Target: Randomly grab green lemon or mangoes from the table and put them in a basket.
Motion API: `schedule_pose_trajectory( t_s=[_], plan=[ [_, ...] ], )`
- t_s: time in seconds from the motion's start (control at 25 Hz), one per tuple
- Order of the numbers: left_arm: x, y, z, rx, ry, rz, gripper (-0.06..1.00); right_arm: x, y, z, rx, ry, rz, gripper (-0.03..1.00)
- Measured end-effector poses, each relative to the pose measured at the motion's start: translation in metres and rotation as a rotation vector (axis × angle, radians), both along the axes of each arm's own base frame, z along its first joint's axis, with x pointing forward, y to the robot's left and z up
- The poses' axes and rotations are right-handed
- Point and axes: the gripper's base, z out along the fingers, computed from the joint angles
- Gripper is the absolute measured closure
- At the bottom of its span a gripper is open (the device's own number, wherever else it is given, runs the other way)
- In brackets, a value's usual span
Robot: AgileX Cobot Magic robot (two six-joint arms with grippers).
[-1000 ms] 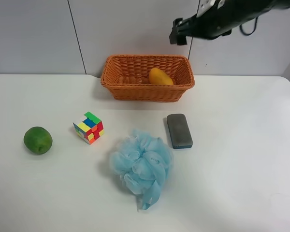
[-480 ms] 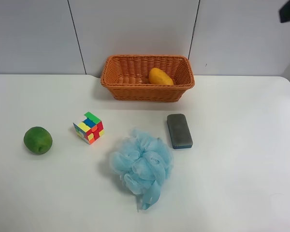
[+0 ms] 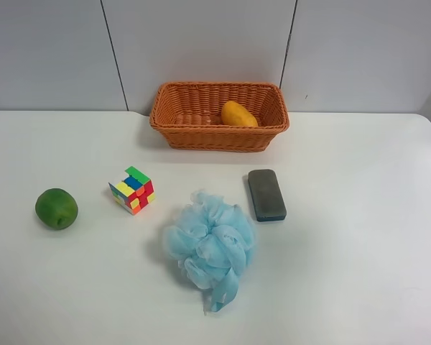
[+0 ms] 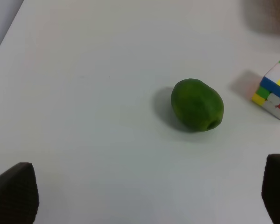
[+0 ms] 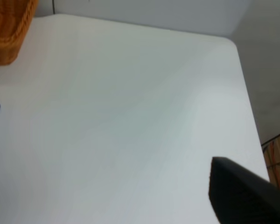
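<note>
The green lemon (image 3: 56, 208) lies on the white table (image 3: 359, 237) at the exterior high view's left, beside a colourful cube (image 3: 132, 190). The mango (image 3: 238, 114) lies inside the orange wicker basket (image 3: 179, 118) at the back. No arm shows in the exterior high view. In the left wrist view the left gripper (image 4: 144, 196) is open and empty, and the lemon (image 4: 197, 104) lies on the table beyond its fingers, apart from them. In the right wrist view only one finger (image 5: 242, 196) of the right gripper (image 5: 107, 205) shows, over bare table, with nothing held. A basket corner (image 5: 9, 32) shows there.
A blue bath puff (image 3: 210, 246) lies in the middle of the table. A dark grey eraser block (image 3: 266, 194) lies to its right, in front of the basket. The cube (image 4: 275, 88) also shows in the left wrist view. The table's corner and edge (image 5: 238, 51) show in the right wrist view.
The dark arm that hung above the basket at the exterior high view's upper right has pulled away to the right and left that view. The objects have not moved.
</note>
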Motion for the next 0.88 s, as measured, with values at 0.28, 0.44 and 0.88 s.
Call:
schedule_pose_trajectory(
  t_s=[0.28,0.44,0.88],
  plan=[
    [0.0,0.0,0.0,0.0,0.0,0.0,0.0,-0.036,0.003,-0.049,0.056,0.022,-0.009,0.04],
    [0.0,0.0,0.0,0.0,0.0,0.0,0.0,-0.045,0.003,-0.066,0.066,0.03,-0.023,0.04],
    [0.0,0.0,0.0,0.0,0.0,0.0,0.0,-0.057,0.001,-0.076,0.08,-0.026,-0.06,0.04]
  ],
)
